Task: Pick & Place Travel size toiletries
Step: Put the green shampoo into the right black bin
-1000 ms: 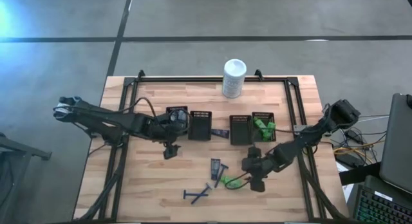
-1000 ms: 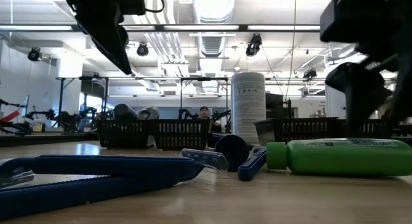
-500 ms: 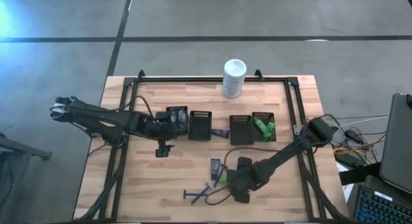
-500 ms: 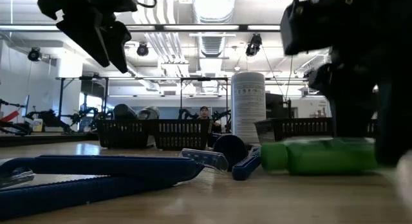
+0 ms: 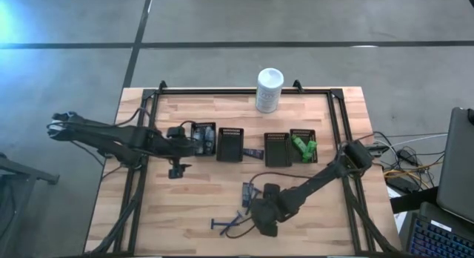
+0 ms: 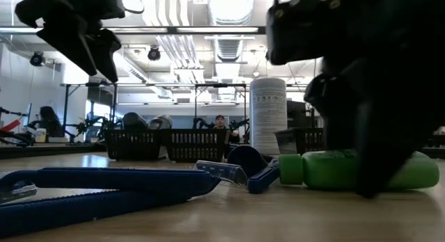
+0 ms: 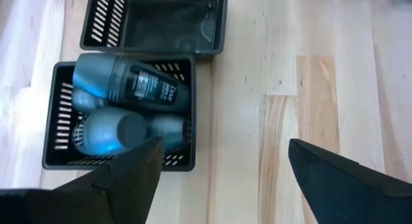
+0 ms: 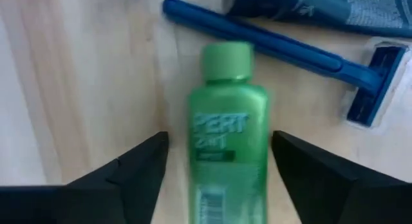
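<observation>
While the left hand (image 7: 219,179) is hovering spread beside the grey bottles' tray (image 7: 58,130), the right hand (image 8: 219,166) is straddling, fingers apart, a green bottle (image 8: 226,137) on the worktop (image 8: 77,76).

We saw a pale wooden plank table top (image 5: 185,206) set in a black metal frame (image 5: 244,90), standing on a grey concrete floor (image 5: 222,21) crossed by dark seams. At the right edge sat a dark laptop keyboard (image 5: 437,232) and loose cables (image 5: 404,165). Beyond the table, the large hall had a white ceiling with long fluorescent strip lights (image 6: 174,30), silver ventilation ducts (image 6: 229,44) and black spotlights (image 6: 276,49); a person (image 6: 220,122) stood far back.
</observation>
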Motion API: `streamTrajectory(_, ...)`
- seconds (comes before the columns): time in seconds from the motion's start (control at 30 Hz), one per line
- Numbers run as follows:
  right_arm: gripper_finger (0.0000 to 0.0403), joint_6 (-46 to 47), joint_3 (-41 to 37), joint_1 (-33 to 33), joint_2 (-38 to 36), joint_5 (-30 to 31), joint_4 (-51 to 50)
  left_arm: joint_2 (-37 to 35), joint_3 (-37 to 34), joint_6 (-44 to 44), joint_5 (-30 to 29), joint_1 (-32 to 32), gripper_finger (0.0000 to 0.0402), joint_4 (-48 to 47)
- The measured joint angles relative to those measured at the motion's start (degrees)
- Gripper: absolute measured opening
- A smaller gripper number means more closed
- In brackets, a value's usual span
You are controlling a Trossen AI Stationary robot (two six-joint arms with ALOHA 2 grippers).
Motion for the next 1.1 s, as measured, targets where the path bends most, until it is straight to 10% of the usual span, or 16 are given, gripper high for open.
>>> streamTrajectory(0.37,0.0080,4.63,-0.37,-2.73,-6.20,-4.73,-10.86,-3.09,-2.84,-1.18,-1.81,0.71,0.0334,1.11)
streamTrajectory(0.77,0.0109,51.70,-15.76,-11.00,-37.61,8.13,-33.78,-3.16,-9.60,-1.75,0.72,4.74,0.0334,16.56)
streamTrajectory(1.1,0.0121,41.45,-36.41,-34.10,-50.73,8.05,-20.08,-3.03,-10.54,-5.59,12.63,4.39,0.0334,18.53)
